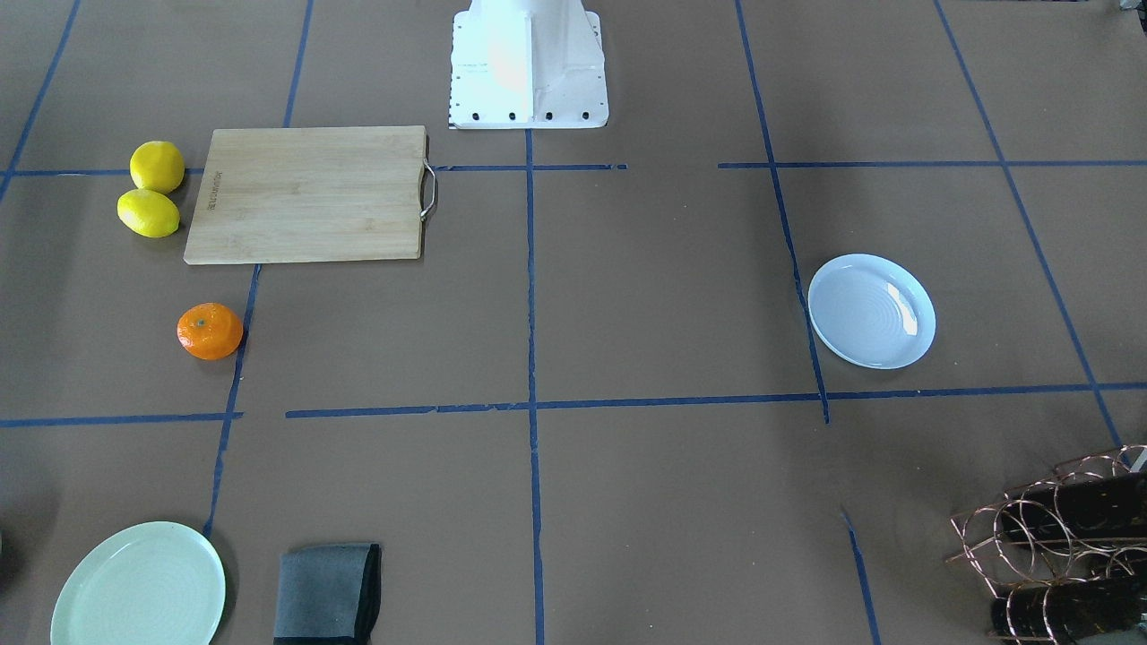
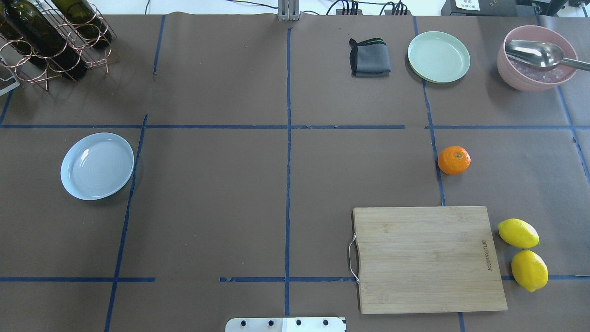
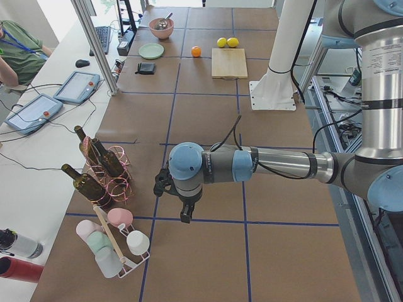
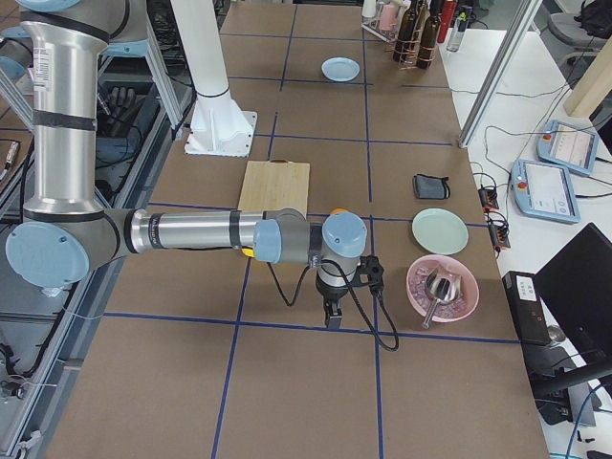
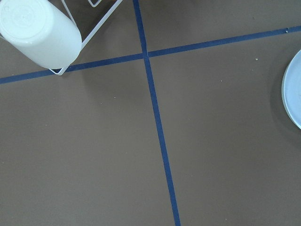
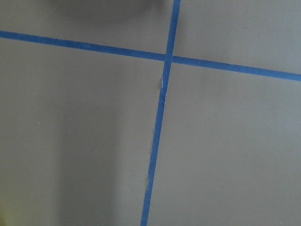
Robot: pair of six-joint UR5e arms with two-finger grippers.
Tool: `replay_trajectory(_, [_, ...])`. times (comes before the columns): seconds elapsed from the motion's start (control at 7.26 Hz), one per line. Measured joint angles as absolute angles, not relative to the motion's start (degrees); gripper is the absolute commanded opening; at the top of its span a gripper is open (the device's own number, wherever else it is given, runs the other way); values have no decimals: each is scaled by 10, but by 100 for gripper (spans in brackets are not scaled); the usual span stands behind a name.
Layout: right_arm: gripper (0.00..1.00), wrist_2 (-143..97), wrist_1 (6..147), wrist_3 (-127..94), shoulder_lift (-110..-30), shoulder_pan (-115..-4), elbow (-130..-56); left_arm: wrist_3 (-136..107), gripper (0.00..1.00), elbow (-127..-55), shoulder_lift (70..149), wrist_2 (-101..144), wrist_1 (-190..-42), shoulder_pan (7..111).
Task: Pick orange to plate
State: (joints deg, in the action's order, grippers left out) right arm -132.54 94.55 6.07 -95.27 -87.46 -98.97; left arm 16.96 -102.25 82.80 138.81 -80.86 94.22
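Right gripper [image 4: 331, 320]: hangs fingers-down over bare worktop [image 2: 207, 207] towards the right end. It shows only in the side camera, so I cannot tell how far open it is. It does not hold the orange.

Left gripper [image 3: 184, 217]: the same posture at the left end, near the bottle rack [image 3: 104, 170]. Its opening cannot be told either.

Orange [image 2: 454, 160]: loose on the right half of the worktop, stem dot up, just beside a blue tape line. The cutting board [image 2: 426, 258] lies on its near side and the two lemons [image 2: 523, 253] sit off the board's right edge.

Plate [image 2: 97, 166]: on the left half with nothing on it, well apart from the orange.

Status (judgement): the pick has not begun and the approach is still to be made.

Risks:
- The fruit is round and slightly flattened. An off-centre closure could squirt it sideways or set it rolling towards the board.
- The green plate [image 2: 439, 56] stands much nearer the orange than the target does, so a wrong-plate drop is plausible.
- The lemons are close enough to be picked by mistake.
- The carry crosses the whole worktop. The right arm may run short of reach, and a weak grip could drop the fruit on the way.
- A release from too high could bounce the orange off the glossy plate.
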Motion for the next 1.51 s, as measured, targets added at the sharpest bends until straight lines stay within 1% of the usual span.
replay_trajectory(0.83, [100, -1327, 944, 56, -944, -874, -997, 169, 100, -1028, 835, 1384, -829, 942])
replay_trajectory(1.1, [100, -1324, 944, 53, -915, -873, -1016, 165, 100, -1023, 850, 1386, -926, 941])
replay_trajectory(1.51, [100, -1324, 945, 51, -880, -873, -1025, 138, 100, -986, 857, 1389, -1165, 942])
